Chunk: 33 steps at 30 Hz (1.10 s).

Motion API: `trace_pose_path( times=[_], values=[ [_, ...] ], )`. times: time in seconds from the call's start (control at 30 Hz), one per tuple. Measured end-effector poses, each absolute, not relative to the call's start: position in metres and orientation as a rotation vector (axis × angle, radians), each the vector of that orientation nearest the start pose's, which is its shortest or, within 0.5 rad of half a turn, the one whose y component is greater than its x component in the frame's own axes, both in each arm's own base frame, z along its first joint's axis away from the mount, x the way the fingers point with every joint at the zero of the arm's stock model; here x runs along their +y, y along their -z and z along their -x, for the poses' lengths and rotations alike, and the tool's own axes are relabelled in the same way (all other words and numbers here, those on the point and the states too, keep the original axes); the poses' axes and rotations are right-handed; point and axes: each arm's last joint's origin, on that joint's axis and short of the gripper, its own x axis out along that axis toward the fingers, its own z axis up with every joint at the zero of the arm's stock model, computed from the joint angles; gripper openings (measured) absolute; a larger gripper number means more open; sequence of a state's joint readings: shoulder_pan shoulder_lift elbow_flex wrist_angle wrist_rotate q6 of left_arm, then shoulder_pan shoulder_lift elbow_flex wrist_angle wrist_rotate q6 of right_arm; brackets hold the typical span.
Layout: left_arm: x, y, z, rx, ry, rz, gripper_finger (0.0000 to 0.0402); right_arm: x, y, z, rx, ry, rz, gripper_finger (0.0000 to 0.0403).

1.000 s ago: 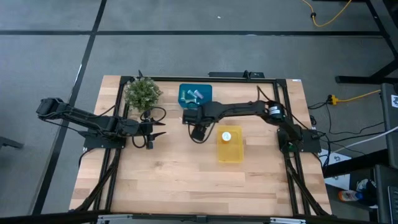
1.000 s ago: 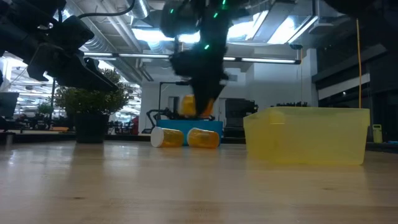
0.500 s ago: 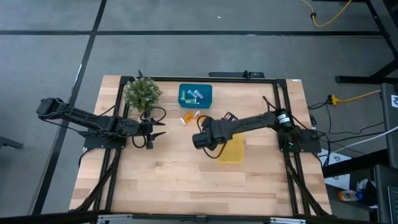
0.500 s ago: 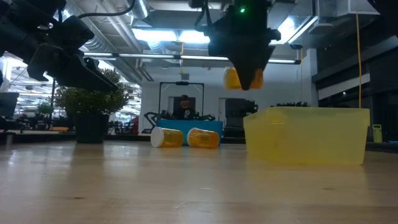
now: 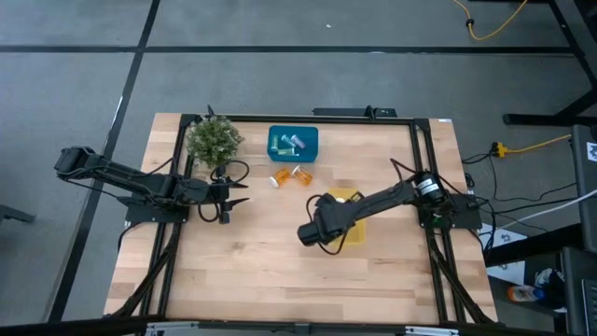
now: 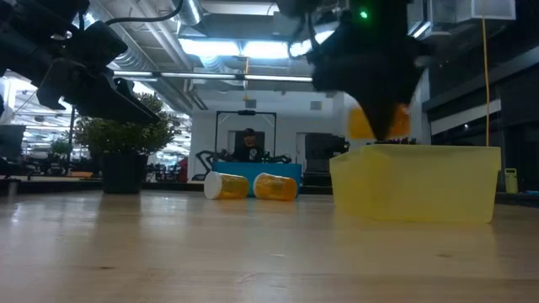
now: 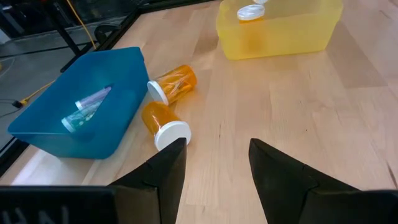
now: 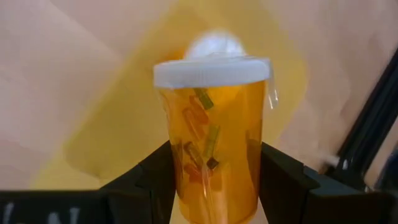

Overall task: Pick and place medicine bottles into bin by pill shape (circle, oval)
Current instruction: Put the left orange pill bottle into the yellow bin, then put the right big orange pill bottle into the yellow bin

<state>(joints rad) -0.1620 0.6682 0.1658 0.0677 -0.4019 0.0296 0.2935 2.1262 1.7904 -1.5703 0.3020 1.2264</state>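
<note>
The right gripper (image 8: 211, 180), pinching an orange bottle (image 8: 212, 134) above the yellow bin's (image 5: 357, 233) left edge, may drop it into the bin; the left gripper (image 7: 214, 162) waits with fingers spread near the table's left edge.

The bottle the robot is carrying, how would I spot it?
Find the yellow bin right of the table's middle. Just above it, the right gripper holds an orange bottle with a white cap. Two other orange bottles lie on the wood beside the blue bin.
</note>
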Motion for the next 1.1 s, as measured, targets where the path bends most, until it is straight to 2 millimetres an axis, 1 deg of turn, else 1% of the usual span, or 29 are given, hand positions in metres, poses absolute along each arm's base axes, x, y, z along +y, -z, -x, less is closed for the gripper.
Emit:
trace_pose_path(
  times=[0.1,0.17,0.4,0.6,0.73,0.83,1.1],
  values=[
    [-0.012,-0.162,-0.142,0.422,-0.23,-0.15,0.0169,0.102,-0.203,-0.359,1.544,1.044,-0.344,0.0184],
    [-0.012,-0.162,-0.142,0.422,-0.23,-0.15,0.0169,0.102,-0.2,-0.357,1.562,1.049,-0.339,0.0184],
    [-0.012,-0.162,-0.142,0.422,-0.23,-0.15,0.0169,0.103,-0.2,-0.36,1.543,1.033,-0.358,0.0198],
    [-0.012,-0.162,-0.142,0.422,-0.23,-0.15,0.0169,0.106,-0.198,-0.367,1.506,0.977,-0.43,0.0215],
    [-0.012,-0.162,-0.142,0.422,-0.23,-0.15,0.0169,0.107,-0.196,-0.372,1.47,0.947,-0.455,0.0217],
    [-0.012,-0.162,-0.142,0.422,-0.23,-0.15,0.0169,0.107,-0.196,-0.373,1.431,0.954,-0.442,0.0217],
    [-0.012,-0.162,-0.142,0.422,-0.23,-0.15,0.0169,0.106,-0.196,-0.373,1.443,0.953,-0.446,0.0217]
  ],
)
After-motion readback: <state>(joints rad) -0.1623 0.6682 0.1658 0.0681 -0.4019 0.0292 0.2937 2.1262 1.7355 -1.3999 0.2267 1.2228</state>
